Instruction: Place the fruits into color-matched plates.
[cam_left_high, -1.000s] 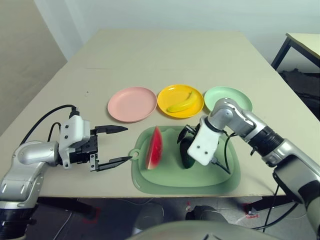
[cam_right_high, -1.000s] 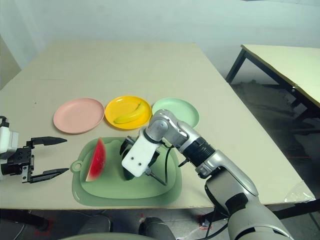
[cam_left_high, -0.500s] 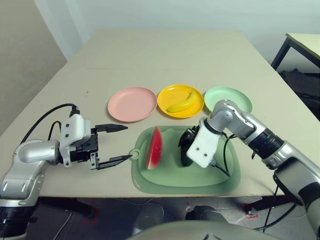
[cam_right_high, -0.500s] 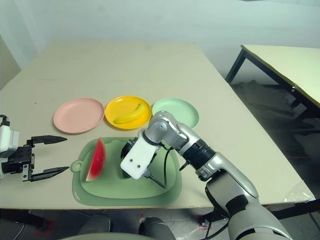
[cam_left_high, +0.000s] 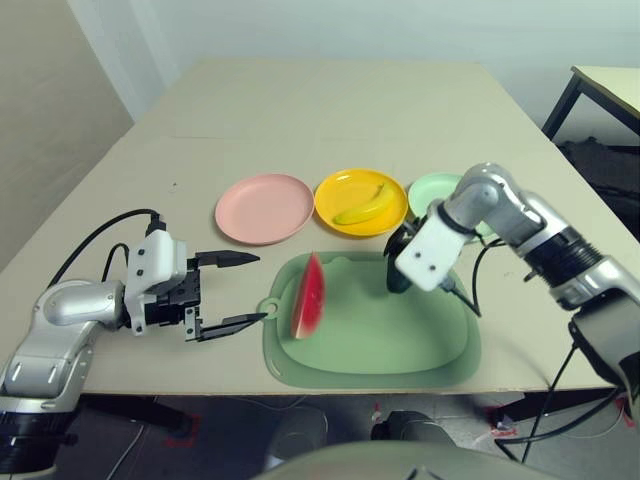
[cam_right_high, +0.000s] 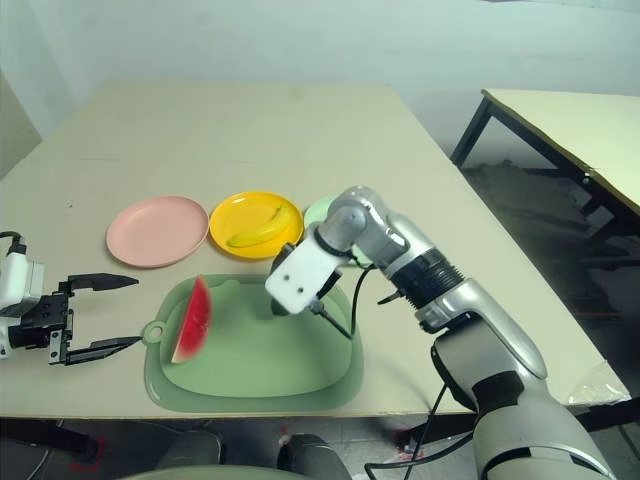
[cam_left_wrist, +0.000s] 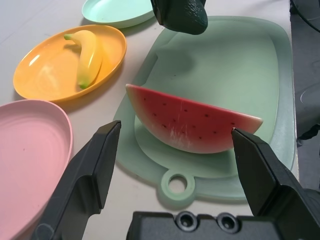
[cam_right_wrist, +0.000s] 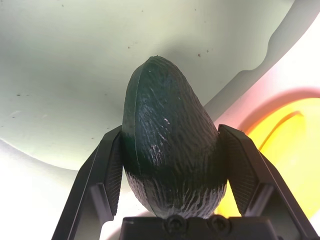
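Dark green avocado (cam_right_wrist: 172, 145) held in the right pincer (cam_right_wrist: 172, 150) above the cutting mat (cam_left_high: 375, 345); left pincer (cam_left_wrist: 177, 135) wide, near the watermelon wedge (cam_left_wrist: 190, 120).

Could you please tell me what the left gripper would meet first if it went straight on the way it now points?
Probably the watermelon wedge, lying just ahead between its open fingers, though depth is hard to judge.

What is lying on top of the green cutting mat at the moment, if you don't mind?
The watermelon wedge rests on the mat; the mat's surface directly beneath the wedge is covered.
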